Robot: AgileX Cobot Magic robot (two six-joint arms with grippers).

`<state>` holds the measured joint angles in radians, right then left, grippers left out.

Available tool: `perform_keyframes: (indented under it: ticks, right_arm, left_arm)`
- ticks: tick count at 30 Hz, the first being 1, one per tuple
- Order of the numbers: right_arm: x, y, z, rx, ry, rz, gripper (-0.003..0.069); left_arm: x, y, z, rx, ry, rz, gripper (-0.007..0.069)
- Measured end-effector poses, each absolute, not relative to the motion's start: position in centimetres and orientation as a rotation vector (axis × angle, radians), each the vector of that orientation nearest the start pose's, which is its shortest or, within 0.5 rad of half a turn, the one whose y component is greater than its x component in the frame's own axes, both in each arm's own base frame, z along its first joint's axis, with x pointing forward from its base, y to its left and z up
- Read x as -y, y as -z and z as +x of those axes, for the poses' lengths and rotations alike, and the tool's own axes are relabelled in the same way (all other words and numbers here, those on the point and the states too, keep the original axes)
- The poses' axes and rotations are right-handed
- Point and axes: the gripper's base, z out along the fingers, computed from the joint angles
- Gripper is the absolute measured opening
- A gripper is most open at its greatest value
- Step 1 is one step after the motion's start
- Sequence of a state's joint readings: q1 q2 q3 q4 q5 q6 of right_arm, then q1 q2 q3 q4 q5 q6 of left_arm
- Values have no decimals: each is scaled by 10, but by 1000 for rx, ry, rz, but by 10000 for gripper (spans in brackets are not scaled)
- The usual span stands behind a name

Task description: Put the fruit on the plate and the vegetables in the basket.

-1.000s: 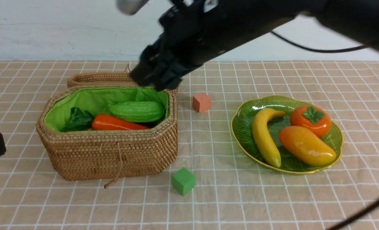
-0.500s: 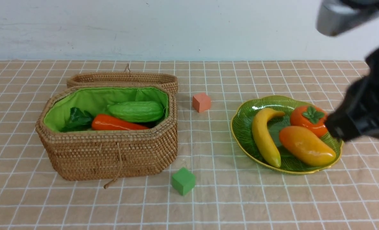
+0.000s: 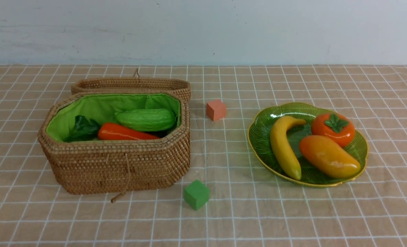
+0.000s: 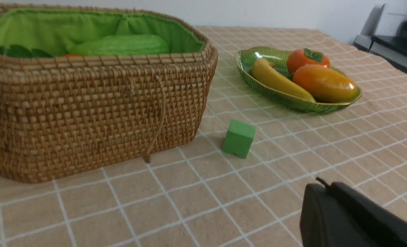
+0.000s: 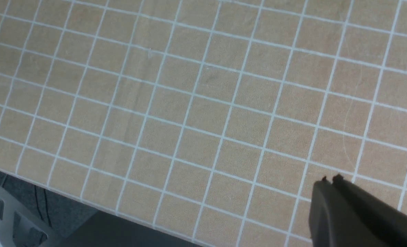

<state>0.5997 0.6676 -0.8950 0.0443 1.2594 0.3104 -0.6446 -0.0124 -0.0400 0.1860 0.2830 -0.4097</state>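
Note:
The wicker basket (image 3: 121,164) with green lining stands at the left, its lid lying open behind it. A green cucumber (image 3: 146,119), an orange carrot (image 3: 124,133) and dark green leaves (image 3: 83,127) show inside; other vegetables are hidden. On the green plate (image 3: 268,120) at the right lie the banana (image 3: 283,146), mango (image 3: 328,156) and persimmon (image 3: 333,129). Neither arm shows in the front view. My left gripper (image 4: 322,185) is shut and empty, low in front of the basket (image 4: 86,106). Over bare cloth near the table edge, my right gripper (image 5: 330,180) is shut and empty.
A small orange cube (image 3: 216,109) sits between basket and plate toward the back. A small green cube (image 3: 196,194) lies in front of the basket's right corner, also seen from the left wrist as the green cube (image 4: 238,138). The table edge (image 5: 86,202) drops off near the right gripper.
The right arm swung from above the basket across to the right and out of the front view, its gripper closing. The left arm also left the front view. The objects stayed put.

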Motion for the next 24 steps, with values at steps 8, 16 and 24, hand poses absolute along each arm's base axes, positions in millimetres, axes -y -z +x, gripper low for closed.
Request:
perform_keyframes:
  ticks: [8, 16, 24]
  right_arm:
    - [-34, -361, 47, -2428, -450, -303, -3]
    - [-12, -322, 50, -2079, -211, -138, -8]
    - [-4, -182, 56, -1842, -89, -2, -8]
  left_arm:
    - [29, -188, 46, -1758, 590, 329, 13]
    - [29, -188, 46, -1758, 591, 329, 17]
    - [28, -187, 46, -1770, 585, 330, 24]
